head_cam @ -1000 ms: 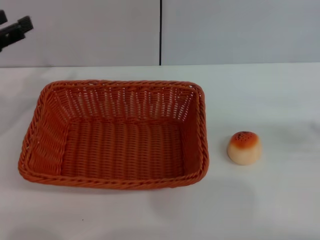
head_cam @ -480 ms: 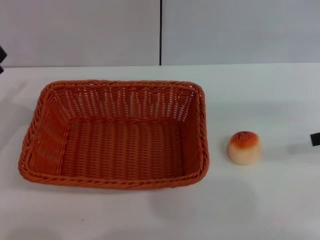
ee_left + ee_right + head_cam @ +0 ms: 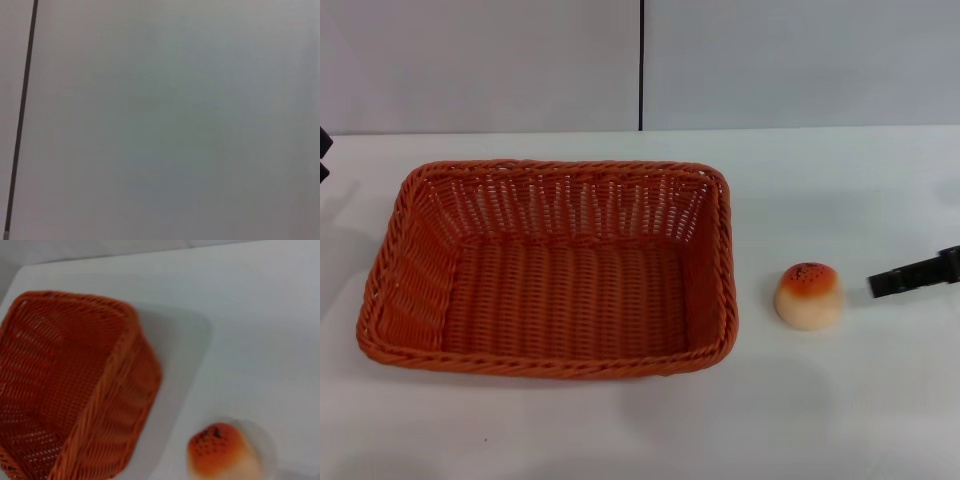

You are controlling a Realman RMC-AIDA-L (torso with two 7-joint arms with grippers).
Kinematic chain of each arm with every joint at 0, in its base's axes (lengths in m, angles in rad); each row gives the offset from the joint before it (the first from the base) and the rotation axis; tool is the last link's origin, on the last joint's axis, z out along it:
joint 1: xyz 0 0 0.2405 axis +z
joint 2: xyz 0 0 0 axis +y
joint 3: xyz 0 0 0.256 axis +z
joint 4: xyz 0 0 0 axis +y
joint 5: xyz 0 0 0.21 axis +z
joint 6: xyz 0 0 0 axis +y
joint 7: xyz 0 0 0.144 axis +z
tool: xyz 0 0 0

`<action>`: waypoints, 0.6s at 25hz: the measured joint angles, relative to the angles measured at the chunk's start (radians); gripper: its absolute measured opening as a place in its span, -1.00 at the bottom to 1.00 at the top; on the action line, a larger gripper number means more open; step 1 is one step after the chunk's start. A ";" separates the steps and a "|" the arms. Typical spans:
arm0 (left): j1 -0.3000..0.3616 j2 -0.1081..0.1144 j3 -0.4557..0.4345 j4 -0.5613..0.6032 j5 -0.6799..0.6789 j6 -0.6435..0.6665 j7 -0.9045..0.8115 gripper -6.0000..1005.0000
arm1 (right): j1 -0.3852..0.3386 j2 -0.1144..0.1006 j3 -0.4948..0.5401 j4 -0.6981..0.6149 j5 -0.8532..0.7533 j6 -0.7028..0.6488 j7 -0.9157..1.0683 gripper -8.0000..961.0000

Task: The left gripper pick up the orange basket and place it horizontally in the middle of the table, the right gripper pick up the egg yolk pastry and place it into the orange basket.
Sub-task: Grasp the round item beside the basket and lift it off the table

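A large rectangular orange woven wicker basket (image 3: 548, 268) with a braided rim and sloping sides sits on the plain white surface (image 3: 840, 180), left of centre in the head view. Its long axis runs side to side across the robot's front, and it stands upright with its opening facing up. Nothing lies inside it; the woven floor is bare. To its right, apart from the basket wall, rests a small round egg yolk pastry (image 3: 809, 295), cream-coloured with a glossy orange-brown top dotted with dark seeds, top facing up. The right end effector (image 3: 914, 273), a thin black shape reaching in from the right edge, lies low just beside the pastry on its right, pointing toward it; whether it is released or clenched cannot be told. The left end effector (image 3: 324, 155) shows only as a dark sliver at the far left edge, well apart from the basket, its state unclear. The right wrist view shows the basket's corner (image 3: 75, 390) and the pastry (image 3: 222, 452) near it.
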State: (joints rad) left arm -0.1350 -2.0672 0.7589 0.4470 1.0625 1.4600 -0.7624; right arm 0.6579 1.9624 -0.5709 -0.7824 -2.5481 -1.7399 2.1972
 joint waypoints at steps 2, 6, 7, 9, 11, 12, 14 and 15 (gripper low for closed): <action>0.001 0.000 -0.001 -0.005 -0.001 0.003 0.000 0.62 | 0.021 -0.002 0.002 0.059 0.000 0.033 -0.038 0.20; 0.002 0.001 -0.001 -0.005 -0.001 0.005 0.000 0.62 | 0.046 0.007 0.001 0.109 0.001 0.092 -0.083 0.20; 0.002 0.001 0.000 -0.006 -0.001 0.005 0.001 0.62 | 0.055 0.010 -0.001 0.132 0.001 0.123 -0.091 0.20; 0.002 0.001 0.000 -0.006 -0.001 0.005 0.001 0.62 | 0.061 0.010 -0.002 0.147 0.001 0.136 -0.094 0.20; 0.002 0.001 0.000 -0.007 -0.001 0.005 0.001 0.62 | 0.070 0.009 -0.008 0.172 -0.002 0.159 -0.096 0.20; 0.002 0.001 -0.001 -0.011 -0.001 0.005 0.001 0.62 | 0.073 0.009 -0.023 0.184 -0.002 0.183 -0.096 0.20; 0.002 0.002 -0.001 -0.013 -0.001 0.005 0.002 0.62 | 0.074 0.012 -0.030 0.186 -0.002 0.192 -0.097 0.20; 0.002 0.002 -0.001 -0.015 -0.001 0.005 0.002 0.62 | 0.074 0.015 -0.037 0.188 -0.001 0.201 -0.099 0.20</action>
State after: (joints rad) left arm -0.1333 -2.0651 0.7574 0.4322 1.0615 1.4650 -0.7601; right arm 0.7321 1.9774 -0.6082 -0.5944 -2.5486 -1.5391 2.0987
